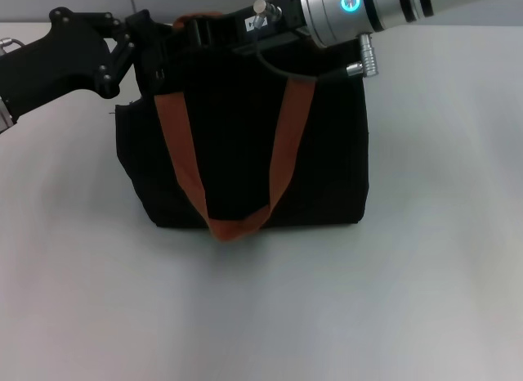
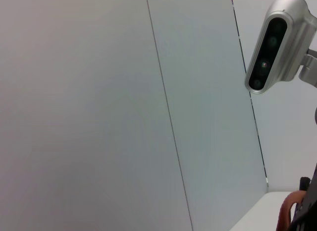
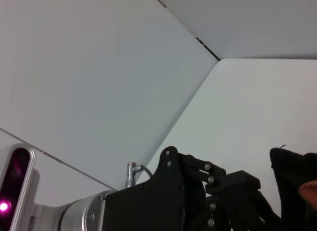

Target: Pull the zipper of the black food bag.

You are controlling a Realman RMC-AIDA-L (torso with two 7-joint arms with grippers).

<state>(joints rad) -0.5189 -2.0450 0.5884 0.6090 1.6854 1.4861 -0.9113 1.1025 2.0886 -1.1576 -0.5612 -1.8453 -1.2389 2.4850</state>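
The black food bag (image 1: 245,152) stands upright in the middle of the white table, its orange-brown strap (image 1: 181,152) hanging in a loop down the front. My left gripper (image 1: 151,52) is against the bag's upper left corner. My right gripper (image 1: 200,29) reaches in from the right and sits over the bag's top edge, close to the left one. The zipper is hidden behind the two grippers and the dark top edge. The right wrist view shows the left gripper (image 3: 242,191) beside the bag's corner (image 3: 292,176). A bit of the strap (image 2: 286,216) shows in the left wrist view.
The white table (image 1: 261,316) spreads out in front of the bag and to both sides. A pale wall rises behind it. My right arm's silver wrist camera (image 2: 277,42) hangs high in the left wrist view.
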